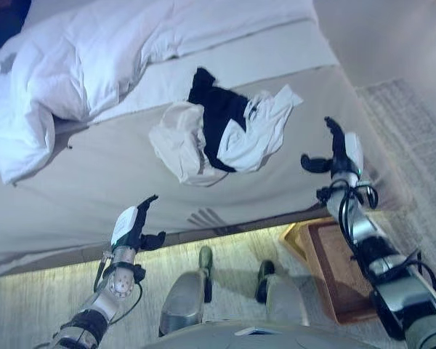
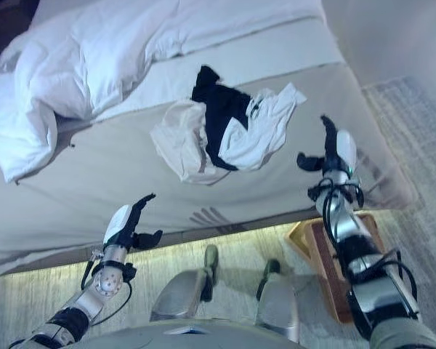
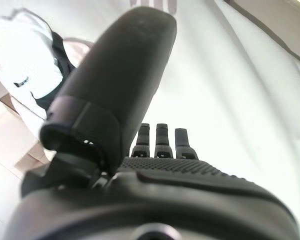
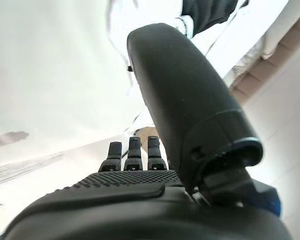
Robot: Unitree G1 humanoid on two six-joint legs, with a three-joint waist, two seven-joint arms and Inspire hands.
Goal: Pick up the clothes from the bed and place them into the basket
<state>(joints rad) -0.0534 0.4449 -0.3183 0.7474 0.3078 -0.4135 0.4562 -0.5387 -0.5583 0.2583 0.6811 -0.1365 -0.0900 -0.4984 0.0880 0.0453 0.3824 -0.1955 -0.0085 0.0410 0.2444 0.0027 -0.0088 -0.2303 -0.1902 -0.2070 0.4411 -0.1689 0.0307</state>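
**Bright bed, glowing floor edge**

Soft, even light is falling across the bed [image 1: 116, 174] and washing its sheet almost white in both wrist views. A warm strip is glowing along the floor [image 1: 51, 291] under the bed's edge. The duvet [image 1: 73, 65] is casting a grey shadow beneath its fold.

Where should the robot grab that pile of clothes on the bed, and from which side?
Probably the bunched cream fold at the near end of the clothes pile, where cloth stands up thick enough to pinch. Come from above and from the robot's side of the bed. Both the left hand and right hand are open and empty; the right looks closer.
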